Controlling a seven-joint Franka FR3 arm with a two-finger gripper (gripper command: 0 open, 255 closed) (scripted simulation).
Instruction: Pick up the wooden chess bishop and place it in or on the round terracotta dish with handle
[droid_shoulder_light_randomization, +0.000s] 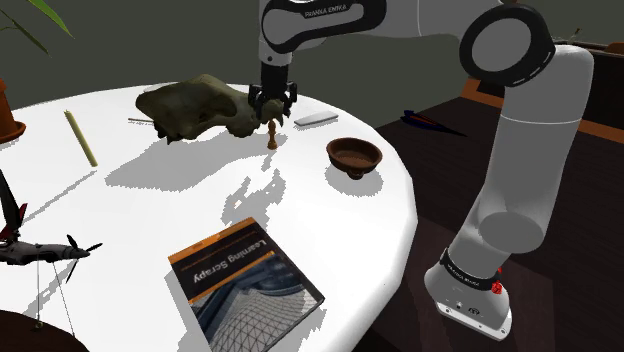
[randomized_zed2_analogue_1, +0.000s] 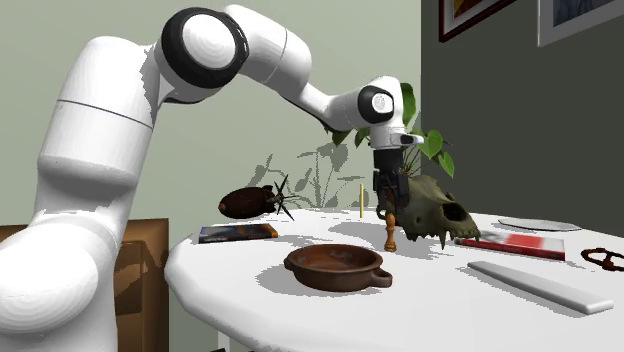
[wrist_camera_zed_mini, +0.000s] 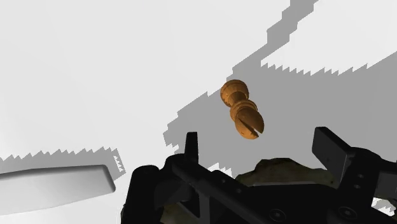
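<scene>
Little orange-brown turned bishop (droid_shoulder_light_randomization: 272, 135) stands upright on the white table (droid_shoulder_light_randomization: 150, 200), in from the edge, right beside the skull (droid_shoulder_light_randomization: 200, 105). Black gripper (droid_shoulder_light_randomization: 271, 106) hangs just above it, fingers apart. Brown handled dish (droid_shoulder_light_randomization: 355, 150) sits nearer the table's edge, inside bare.

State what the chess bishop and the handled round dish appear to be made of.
Bishop: probably varnished wood; warm orange-brown, smooth turned curves with a soft sheen. No grain shows, so this is uncertain. Dish: likely unglazed terracotta; dull reddish-brown, matte, with a thick rim.
</scene>
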